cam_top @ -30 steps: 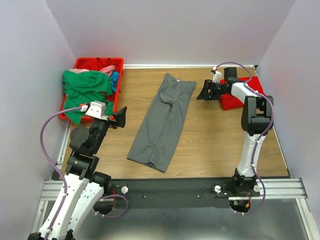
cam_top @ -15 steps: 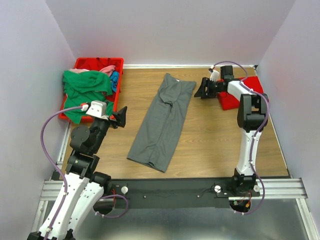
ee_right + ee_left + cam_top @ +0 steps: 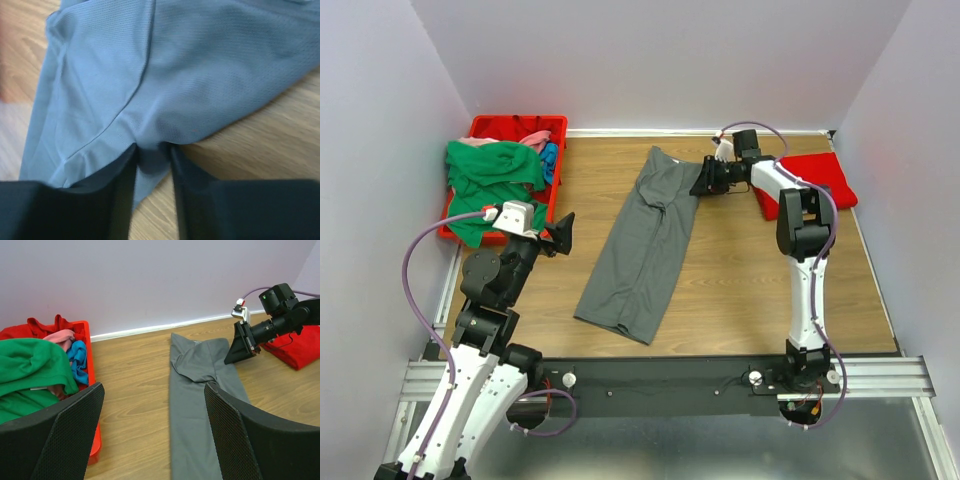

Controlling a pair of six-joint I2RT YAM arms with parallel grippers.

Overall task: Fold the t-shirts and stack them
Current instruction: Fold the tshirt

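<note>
Right gripper (image 3: 152,150) was down at the table, both fingers pinched on the edge of the dark grey t-shirt (image 3: 645,245), cloth bunched between them and spreading ahead. The folded red t-shirt (image 3: 820,178) lay behind those fingers. Left gripper (image 3: 155,440) hung with fingers spread wide, the grey shirt ahead between them and the green t-shirt (image 3: 30,370) heaped in the red bin (image 3: 92,375) beyond the left finger.

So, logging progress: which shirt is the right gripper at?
The dark grey t-shirt, spread out centrally; the right gripper straddles its far corner. The red t-shirt lies folded apart.
</note>
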